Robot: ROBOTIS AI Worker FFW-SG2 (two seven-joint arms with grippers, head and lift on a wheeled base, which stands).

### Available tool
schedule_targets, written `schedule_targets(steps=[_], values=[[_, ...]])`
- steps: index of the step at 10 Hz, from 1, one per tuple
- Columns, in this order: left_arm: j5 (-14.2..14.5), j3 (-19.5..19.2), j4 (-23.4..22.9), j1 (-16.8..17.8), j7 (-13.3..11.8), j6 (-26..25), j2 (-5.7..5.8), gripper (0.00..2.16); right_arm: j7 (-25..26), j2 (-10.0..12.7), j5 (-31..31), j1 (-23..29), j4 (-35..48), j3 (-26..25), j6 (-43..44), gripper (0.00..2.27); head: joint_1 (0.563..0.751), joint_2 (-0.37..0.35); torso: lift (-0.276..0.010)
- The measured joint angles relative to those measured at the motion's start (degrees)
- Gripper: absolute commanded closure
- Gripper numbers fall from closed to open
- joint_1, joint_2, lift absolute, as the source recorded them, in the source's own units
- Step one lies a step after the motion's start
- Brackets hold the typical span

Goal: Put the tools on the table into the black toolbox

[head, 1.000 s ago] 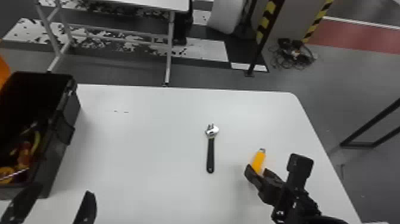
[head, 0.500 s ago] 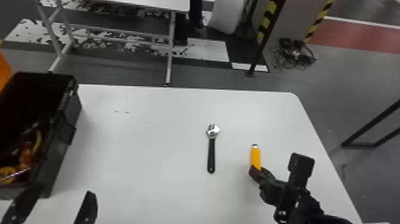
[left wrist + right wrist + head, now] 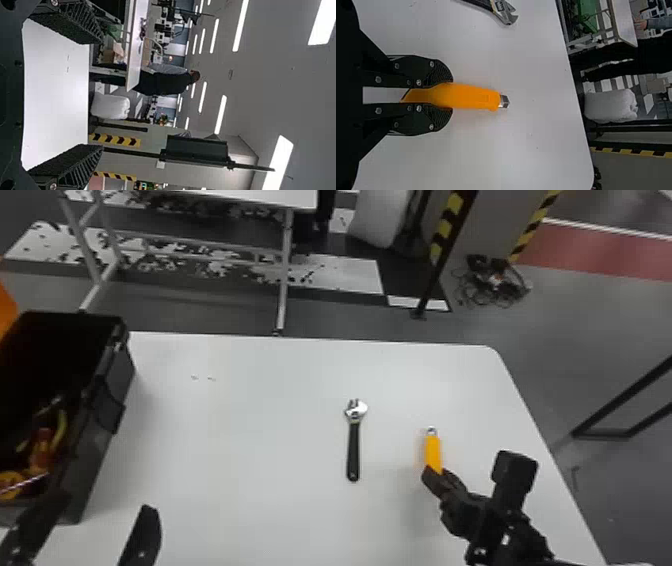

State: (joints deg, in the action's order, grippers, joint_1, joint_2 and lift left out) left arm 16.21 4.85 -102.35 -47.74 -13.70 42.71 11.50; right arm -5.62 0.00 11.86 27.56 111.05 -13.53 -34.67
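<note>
The right gripper [image 3: 450,95] was closed narrowly on the orange cutter [image 3: 472,97] over the table [image 3: 526,138] — probably light, stiff and slick, best held mid-handle. The left gripper [image 3: 100,94] gaped wide, empty.

Strip lights [image 3: 241,25] glare white overhead in the left wrist view. In the head view the table [image 3: 240,430] is bright, while the box [image 3: 95,460] at nine o'clock is nearly black inside. A faint, soft shadow falls by the knife [image 3: 433,452] at five o'clock.
</note>
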Motion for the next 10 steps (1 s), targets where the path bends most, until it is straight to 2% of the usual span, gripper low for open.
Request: schedule_targets(steps=[2, 4, 7, 10], values=[[0.04, 0.22, -2.80, -0.08, -1.07, -1.37, 0.07, 0.05, -1.87, 0.00, -0.17, 1.88, 2.09, 0.30, 2.63, 2.07, 0.695, -0.193, -0.075], [0.64, 0.85, -5.19, 0.20, -2.56, -6.37, 0.10, 0.06, -5.38, 0.00, -0.74, 3.90, 3.54, 0.76, 6.06, 2.07, 0.695, -0.194, -0.075], [2.89, 1.11, -9.50, 1.12, -8.16, -18.25, -0.10, 0.06, -10.10, 0.00, -2.38, 6.86, 6.23, 2.31, 10.47, 2.07, 0.695, -0.201, -0.075], [6.19, 0.73, -13.79, 2.87, -12.60, -31.74, -0.50, 0.07, -14.17, 0.00, -3.88, 9.42, 7.90, 4.14, 15.56, 2.07, 0.695, -0.200, -0.075]])
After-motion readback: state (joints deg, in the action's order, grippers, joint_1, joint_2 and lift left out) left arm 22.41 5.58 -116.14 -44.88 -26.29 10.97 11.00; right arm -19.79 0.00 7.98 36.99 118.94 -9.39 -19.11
